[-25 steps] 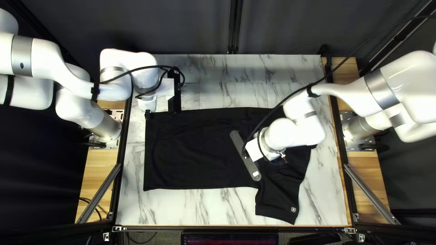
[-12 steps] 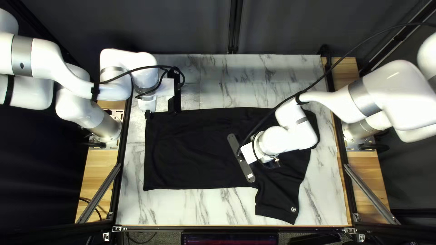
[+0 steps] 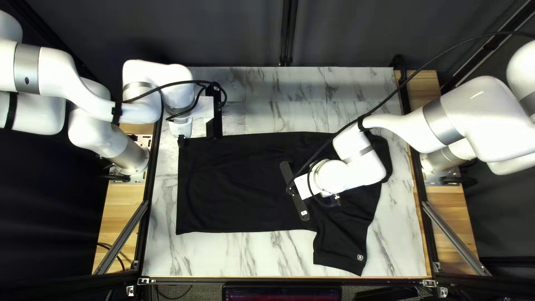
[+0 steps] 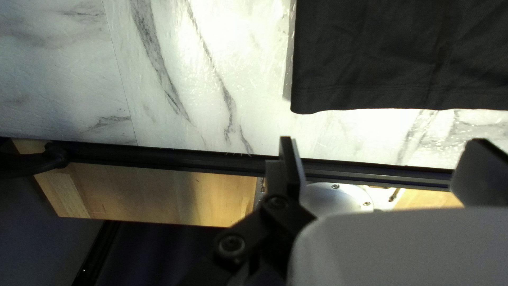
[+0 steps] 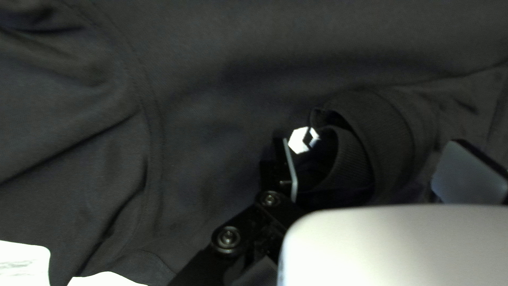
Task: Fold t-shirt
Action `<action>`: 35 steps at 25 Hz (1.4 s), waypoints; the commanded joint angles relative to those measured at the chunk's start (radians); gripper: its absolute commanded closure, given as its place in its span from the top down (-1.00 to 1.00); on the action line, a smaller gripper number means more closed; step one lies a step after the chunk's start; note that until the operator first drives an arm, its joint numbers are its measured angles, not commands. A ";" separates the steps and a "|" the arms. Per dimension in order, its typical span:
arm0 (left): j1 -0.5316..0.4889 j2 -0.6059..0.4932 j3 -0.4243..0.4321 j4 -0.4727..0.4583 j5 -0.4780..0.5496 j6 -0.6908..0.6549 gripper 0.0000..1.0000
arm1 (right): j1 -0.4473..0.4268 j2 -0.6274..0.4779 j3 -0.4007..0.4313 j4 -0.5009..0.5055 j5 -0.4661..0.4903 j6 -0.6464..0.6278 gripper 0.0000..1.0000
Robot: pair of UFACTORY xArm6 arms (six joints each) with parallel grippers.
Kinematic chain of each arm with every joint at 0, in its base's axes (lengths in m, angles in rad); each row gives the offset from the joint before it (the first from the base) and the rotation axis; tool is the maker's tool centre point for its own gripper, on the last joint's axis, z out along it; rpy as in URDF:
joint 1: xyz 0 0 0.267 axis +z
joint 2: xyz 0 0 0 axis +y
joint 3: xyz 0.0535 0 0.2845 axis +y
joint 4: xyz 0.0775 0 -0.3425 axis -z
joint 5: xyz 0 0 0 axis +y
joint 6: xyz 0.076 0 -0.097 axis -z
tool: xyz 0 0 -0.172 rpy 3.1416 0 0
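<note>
In the top left view a black t-shirt (image 3: pixel 239 184) lies spread sideways, its collar end to the right, one sleeve pointing toward the near edge. My left gripper (image 3: pixel 183 139) is over its far-left corner; my right gripper (image 3: pixel 333 202) is low over the collar end. The left wrist view has my left gripper (image 4: pixel 381 164) open, the hem edge of the t-shirt (image 4: pixel 391 58) ahead of it. In the right wrist view my right gripper (image 5: pixel 365 169) is open, with the ribbed collar (image 5: pixel 389 132) of the t-shirt between its spread fingers, not pinched.
The marble-patterned table (image 3: pixel 278 251) shows around the shirt. A black rail (image 4: pixel 174 160) runs along the table's left edge, with a wooden strip (image 4: pixel 159 196) and my left arm's round base (image 4: pixel 333 197) beyond it. A dark cable crosses over the shirt.
My right arm has moved a little to the left over the shirt, its gripper mount turning slightly. The left arm and the shirt have stayed where they were.
</note>
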 commanded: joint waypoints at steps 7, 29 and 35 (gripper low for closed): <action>0.000 0.000 0.000 0.000 0.000 0.000 1.00 | -0.023 0.042 -0.025 -0.074 0.007 0.078 1.00; 0.000 0.000 0.000 0.000 0.000 0.000 1.00 | -0.050 0.058 -0.055 -0.106 0.076 0.112 1.00; 0.000 0.000 0.000 0.000 0.000 0.000 1.00 | -0.075 0.041 -0.058 -0.141 -0.001 0.081 1.00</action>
